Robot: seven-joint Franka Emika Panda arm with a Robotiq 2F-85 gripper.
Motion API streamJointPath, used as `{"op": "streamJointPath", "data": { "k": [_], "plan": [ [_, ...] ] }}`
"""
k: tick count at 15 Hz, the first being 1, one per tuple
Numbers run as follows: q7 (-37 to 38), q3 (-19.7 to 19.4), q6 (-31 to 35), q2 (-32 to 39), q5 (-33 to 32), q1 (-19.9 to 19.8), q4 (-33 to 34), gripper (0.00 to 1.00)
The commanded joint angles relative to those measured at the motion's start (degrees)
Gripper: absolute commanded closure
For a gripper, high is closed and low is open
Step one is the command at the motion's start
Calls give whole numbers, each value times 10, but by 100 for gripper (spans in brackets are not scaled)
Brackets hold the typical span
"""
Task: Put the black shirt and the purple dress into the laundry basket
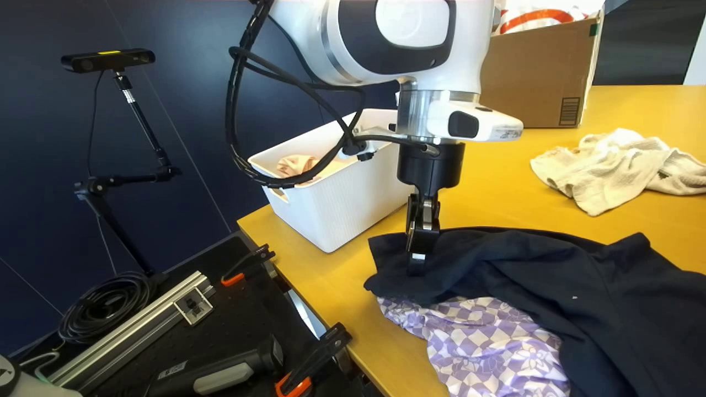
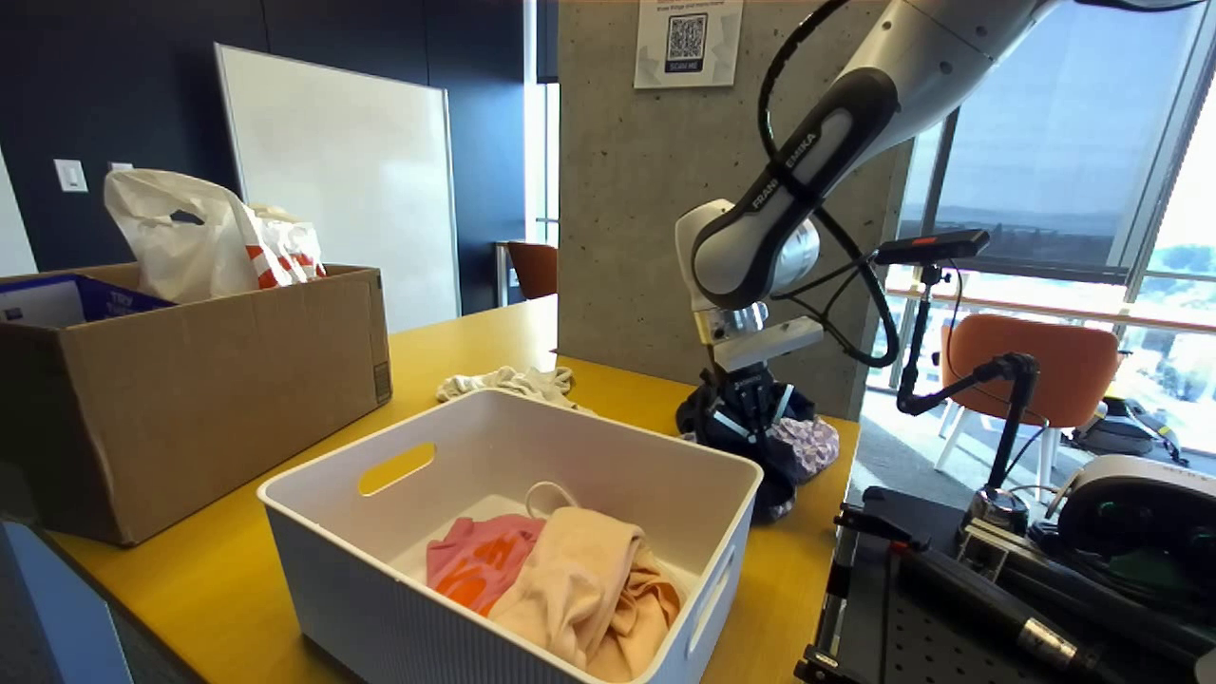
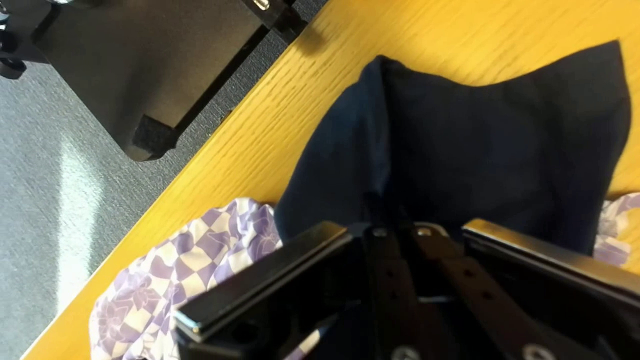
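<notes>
My gripper (image 1: 417, 264): closed, pinching black shirt (image 1: 551, 275). Purple dress (image 1: 491, 347): partly beneath shirt. Laundry basket (image 2: 351, 608), white: pink garment (image 2: 480, 556), peach garment (image 2: 570, 565) inside.

“SCAN ME” poster (image 2: 689, 43), “EMIKA” arm (image 2: 850, 123)

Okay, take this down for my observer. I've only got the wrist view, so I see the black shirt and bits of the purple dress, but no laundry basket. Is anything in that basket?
Observer: Yes. In an exterior view, a pink garment and a peach-coloured cloth lie inside the laundry basket.
Operator: Any other loose laundry out there?
Observer: An off-white cloth lies crumpled on the yellow table, apart from the black shirt.
Operator: Anything else standing on it?
Observer: A cardboard box, with a white plastic bag sticking out of its top.
</notes>
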Motion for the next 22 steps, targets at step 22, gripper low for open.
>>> {"op": "streamJointPath", "data": {
  "k": [22],
  "plan": [
    [58,49,-247,-97,-139,96,349,99]
  ]
}}
